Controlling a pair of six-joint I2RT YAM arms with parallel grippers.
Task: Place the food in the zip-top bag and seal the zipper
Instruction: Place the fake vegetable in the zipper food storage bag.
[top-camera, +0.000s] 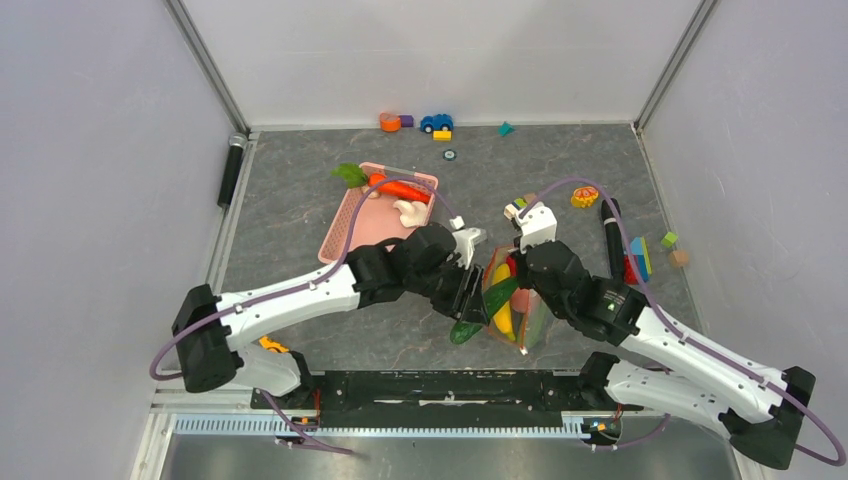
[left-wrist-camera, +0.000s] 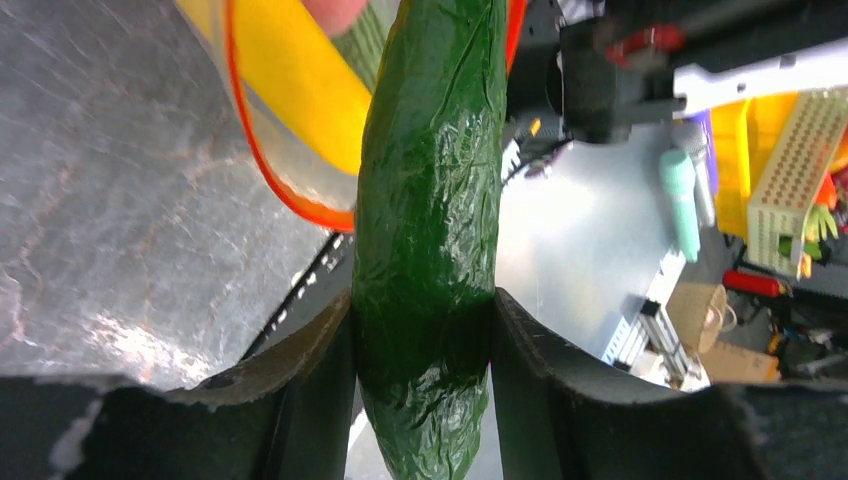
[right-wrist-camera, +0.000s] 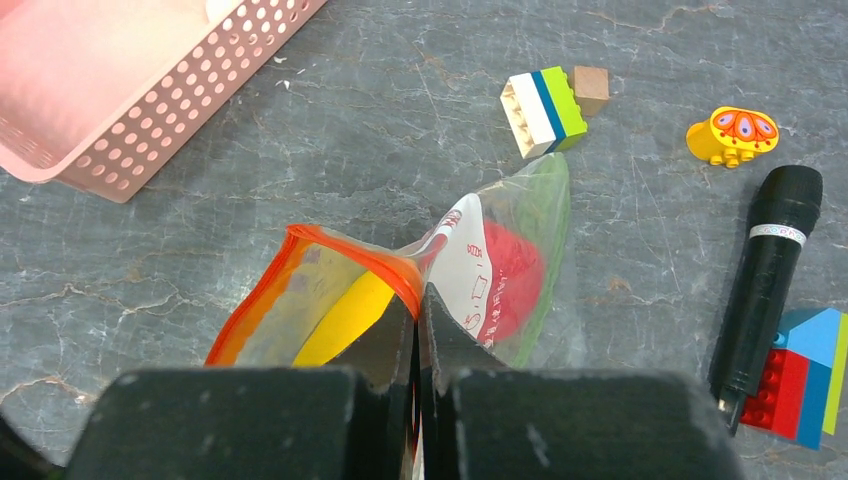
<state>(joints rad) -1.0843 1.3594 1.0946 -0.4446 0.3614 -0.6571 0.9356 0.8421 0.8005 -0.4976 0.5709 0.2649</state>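
Note:
My left gripper (left-wrist-camera: 425, 340) is shut on a long green cucumber (left-wrist-camera: 430, 200), whose far end points into the open mouth of the zip-top bag (left-wrist-camera: 290, 190). In the top view the left gripper (top-camera: 470, 295) holds the cucumber (top-camera: 480, 315) slanted at the bag (top-camera: 530, 322). My right gripper (right-wrist-camera: 420, 305) is shut on the bag's orange-red zipper strip (right-wrist-camera: 340, 250) and holds the mouth open. A yellow banana (right-wrist-camera: 345, 315) and a red tomato (right-wrist-camera: 515, 275) lie inside. The carrot (top-camera: 400, 188) and the white mushroom (top-camera: 408, 211) lie in the pink basket (top-camera: 345, 225). The slider knob is hidden.
A black microphone (right-wrist-camera: 765, 270) and coloured blocks (right-wrist-camera: 805, 370) lie right of the bag. A white-blue-green block (right-wrist-camera: 545, 108) and a yellow toy (right-wrist-camera: 732, 135) lie beyond it. A toy car (top-camera: 436, 122) stands at the back edge. A black cylinder (top-camera: 231, 170) lies at the left edge.

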